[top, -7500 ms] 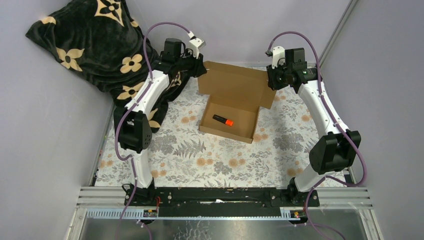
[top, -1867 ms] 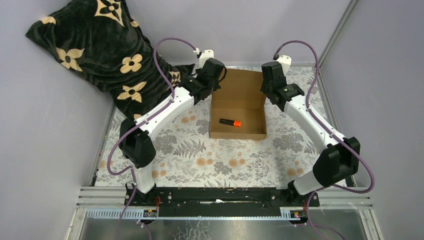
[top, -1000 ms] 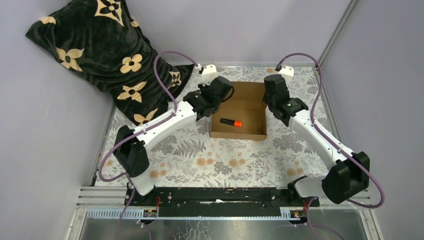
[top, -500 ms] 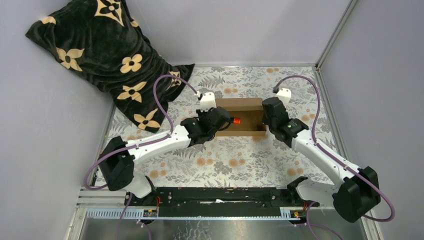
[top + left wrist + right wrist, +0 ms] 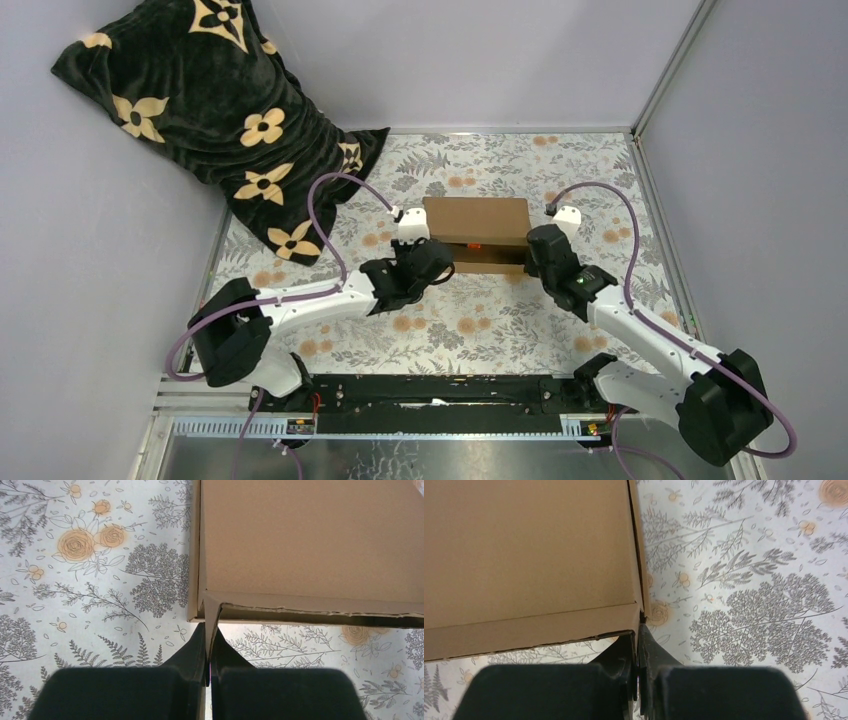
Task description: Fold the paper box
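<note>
- the paper box (image 5: pixel 476 215) sits on the floral cloth (image 5: pixel 450 325), with both arms reaching to its near side.
- the lid (image 5: pixel 305 540) is folded over the top of the box, a plain brown panel covering almost all of it.
- along the near side of the box a narrow dark gap shows under the lid's edge. in the top view a speck of orange (image 5: pixel 478 243) shows in that gap.
- the left gripper (image 5: pixel 208 632) is at the near-left corner of the box. its fingers are pressed together on a thin cardboard tab that hangs from the lid's corner.
- the right gripper (image 5: pixel 638 635) is at the near-right corner of the box. its fingers are closed tight, with the lid's corner edge pinched between the tips.
- in both wrist views the lid's near edge runs from the pinched corner across the frame, and the floral cloth shows beneath it.
- a black blanket (image 5: pixel 180 100) with tan flowers is heaped well to the far left of the box, apart from it.
</note>
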`<state>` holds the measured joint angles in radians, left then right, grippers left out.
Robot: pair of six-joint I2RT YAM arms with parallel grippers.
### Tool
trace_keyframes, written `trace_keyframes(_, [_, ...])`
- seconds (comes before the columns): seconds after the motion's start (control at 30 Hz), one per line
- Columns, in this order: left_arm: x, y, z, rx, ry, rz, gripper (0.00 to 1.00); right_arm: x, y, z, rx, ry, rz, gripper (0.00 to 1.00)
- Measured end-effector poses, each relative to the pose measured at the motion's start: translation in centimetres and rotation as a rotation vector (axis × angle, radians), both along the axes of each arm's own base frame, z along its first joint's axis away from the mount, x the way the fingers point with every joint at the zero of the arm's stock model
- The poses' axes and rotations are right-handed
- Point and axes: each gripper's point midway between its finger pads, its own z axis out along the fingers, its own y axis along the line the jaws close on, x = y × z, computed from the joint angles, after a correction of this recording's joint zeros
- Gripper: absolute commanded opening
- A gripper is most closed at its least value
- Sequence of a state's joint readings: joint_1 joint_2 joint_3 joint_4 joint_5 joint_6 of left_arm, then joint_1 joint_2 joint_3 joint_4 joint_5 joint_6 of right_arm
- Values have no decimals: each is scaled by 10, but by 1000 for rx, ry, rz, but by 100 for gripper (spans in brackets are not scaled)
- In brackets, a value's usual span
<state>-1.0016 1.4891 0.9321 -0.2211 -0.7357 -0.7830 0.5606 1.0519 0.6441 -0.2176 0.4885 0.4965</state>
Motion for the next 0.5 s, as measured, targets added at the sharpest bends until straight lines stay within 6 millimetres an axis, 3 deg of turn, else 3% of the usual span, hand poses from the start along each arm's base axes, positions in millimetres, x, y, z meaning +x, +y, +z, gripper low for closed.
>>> trace_keyframes(0.2, [-7,-1,-17,-7,18,-42,12,-16,0,-22,23,27,31,9])
trace_keyframes(0.37, [-19,0,-33,-28,49,-93,18,-25,7,-32,55,47,87,27])
trace_keyframes(0.5, [-30,1,-41,-51,72,-135,22,-32,16,-25,97,30,153,36])
